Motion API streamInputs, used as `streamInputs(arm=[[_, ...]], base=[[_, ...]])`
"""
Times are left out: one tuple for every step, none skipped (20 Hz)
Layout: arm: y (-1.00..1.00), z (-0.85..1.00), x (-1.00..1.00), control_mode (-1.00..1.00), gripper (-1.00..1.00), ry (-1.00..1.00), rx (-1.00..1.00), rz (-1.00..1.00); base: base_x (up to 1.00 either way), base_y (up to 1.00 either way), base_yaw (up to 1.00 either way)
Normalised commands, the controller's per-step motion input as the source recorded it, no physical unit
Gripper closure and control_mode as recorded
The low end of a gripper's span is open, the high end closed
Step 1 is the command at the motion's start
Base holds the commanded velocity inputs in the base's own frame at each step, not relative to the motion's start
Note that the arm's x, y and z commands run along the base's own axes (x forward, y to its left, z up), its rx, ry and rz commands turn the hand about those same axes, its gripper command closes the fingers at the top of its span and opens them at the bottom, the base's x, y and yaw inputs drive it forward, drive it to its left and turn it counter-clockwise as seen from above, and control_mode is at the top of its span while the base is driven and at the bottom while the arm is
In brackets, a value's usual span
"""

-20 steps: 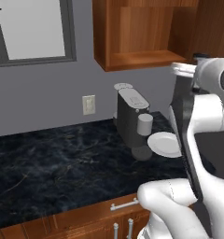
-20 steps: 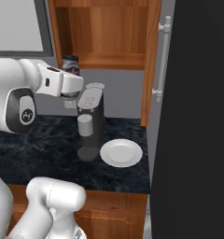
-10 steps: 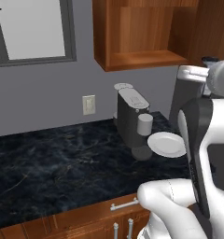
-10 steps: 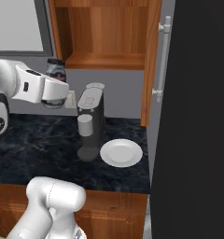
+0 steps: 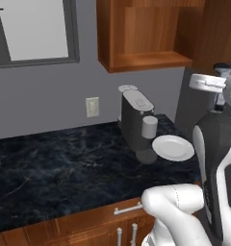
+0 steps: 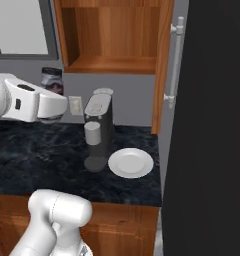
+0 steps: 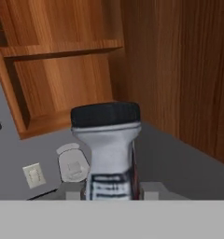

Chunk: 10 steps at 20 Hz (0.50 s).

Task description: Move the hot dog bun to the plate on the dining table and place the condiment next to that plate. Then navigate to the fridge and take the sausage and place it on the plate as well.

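Black marbled counter point(image 5: 64, 163) carries a coffee machine point(image 5: 135, 117) with 1 white plate point(image 5: 173, 147) just beside it. In front of the machine, the gripper point(image 6: 53, 100) clamps the condiment point(image 7: 109, 149) upright.

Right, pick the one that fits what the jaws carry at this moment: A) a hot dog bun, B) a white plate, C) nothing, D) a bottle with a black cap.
D: the hand view shows the bottle with its black cap upright between the jaws, while the white plate lies on the counter.
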Motion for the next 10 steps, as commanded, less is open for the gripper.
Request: streamInputs(arm=[[0.00, 0.00, 0.00, 1.00, 1.00, 0.00, 0.00, 0.00], [0.00, 0.00, 0.00, 1.00, 1.00, 0.00, 0.00, 0.00], [0.00, 0.00, 0.00, 1.00, 1.00, 0.00, 0.00, 0.00], [0.00, 0.00, 0.00, 1.00, 1.00, 0.00, 0.00, 0.00], [0.00, 0.00, 0.00, 1.00, 1.00, 0.00, 0.00, 0.00], [0.00, 0.00, 0.00, 1.00, 1.00, 0.00, 0.00, 0.00], [0.00, 0.00, 0.00, 1.00, 1.00, 0.00, 0.00, 0.00], [0.00, 0.00, 0.00, 1.00, 1.00, 0.00, 0.00, 0.00], [0.00, 0.00, 0.00, 1.00, 1.00, 0.00, 0.00, 0.00], [0.00, 0.00, 0.00, 1.00, 1.00, 0.00, 0.00, 0.00]], base=[[-0.87, 0.15, 0.22], [-0.93, 0.17, 0.30], [-0.89, 0.22, 0.34], [-0.88, 0.23, 0.41], [-0.87, 0.21, 0.45], [-0.82, 0.21, 0.49], [-0.82, 0.20, 0.52], [-0.78, 0.22, 0.55], [-0.77, 0.22, 0.56], [-0.77, 0.22, 0.59]])
